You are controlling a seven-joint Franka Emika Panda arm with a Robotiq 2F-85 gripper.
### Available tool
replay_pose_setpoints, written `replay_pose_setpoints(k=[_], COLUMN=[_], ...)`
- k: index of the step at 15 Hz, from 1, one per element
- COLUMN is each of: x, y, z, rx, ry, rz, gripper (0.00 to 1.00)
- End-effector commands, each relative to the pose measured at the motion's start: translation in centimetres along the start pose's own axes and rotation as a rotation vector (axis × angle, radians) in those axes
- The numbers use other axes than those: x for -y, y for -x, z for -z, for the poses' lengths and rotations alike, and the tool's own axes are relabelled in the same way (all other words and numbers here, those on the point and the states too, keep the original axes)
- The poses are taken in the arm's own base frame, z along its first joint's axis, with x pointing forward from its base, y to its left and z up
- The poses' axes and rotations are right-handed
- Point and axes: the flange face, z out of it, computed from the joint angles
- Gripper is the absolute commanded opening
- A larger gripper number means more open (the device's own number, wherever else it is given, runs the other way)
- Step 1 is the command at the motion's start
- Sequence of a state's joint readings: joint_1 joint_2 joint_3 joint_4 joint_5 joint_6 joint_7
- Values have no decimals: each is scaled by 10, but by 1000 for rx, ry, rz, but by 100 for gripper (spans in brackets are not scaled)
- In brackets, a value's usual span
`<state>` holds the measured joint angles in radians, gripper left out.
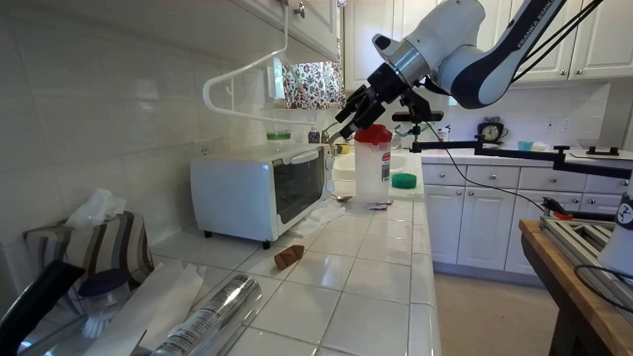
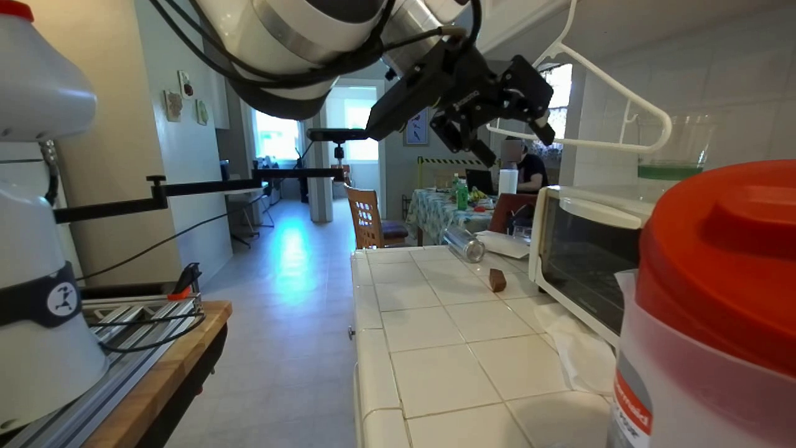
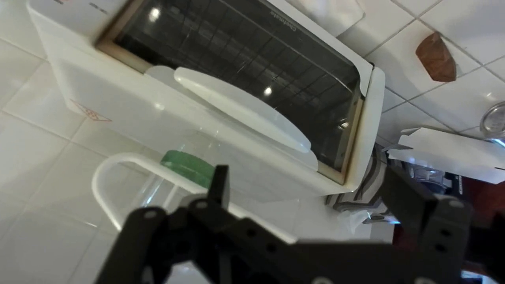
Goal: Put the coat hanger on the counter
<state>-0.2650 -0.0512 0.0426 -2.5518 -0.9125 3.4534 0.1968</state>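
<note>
Over the tiled counter (image 1: 376,277) the end effector (image 2: 516,144) gapes; its arm (image 1: 524,37) reads "FRANKA EMIKA", the oven (image 3: 252,79) "Chefmate".

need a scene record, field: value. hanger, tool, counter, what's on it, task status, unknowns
object: white coat hanger, hanging above the toaster oven
grasp: tool open, hanger not held
destination: white tiled counter
items_on_it: toaster oven, red-lidded container, brown block, silvery roll, striped tissue box
status: hanger not yet on counter
unknown: what the hanger hangs from (cut off at frame top); whether tool touches hanger
</note>
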Motion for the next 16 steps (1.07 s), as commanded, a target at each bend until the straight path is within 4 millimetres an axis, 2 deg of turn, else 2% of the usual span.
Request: replay_pose_setpoints(k=[1, 5, 11, 16], x=[-5, -12, -40, -49], y=[-2, -7, -14, -18], z=[-9, -16, -10, -7], rx=[-20, -27, -48, -53], ry=[-16, -17, 38, 58], rz=[120, 198, 154, 147], gripper=[100, 100, 100, 100])
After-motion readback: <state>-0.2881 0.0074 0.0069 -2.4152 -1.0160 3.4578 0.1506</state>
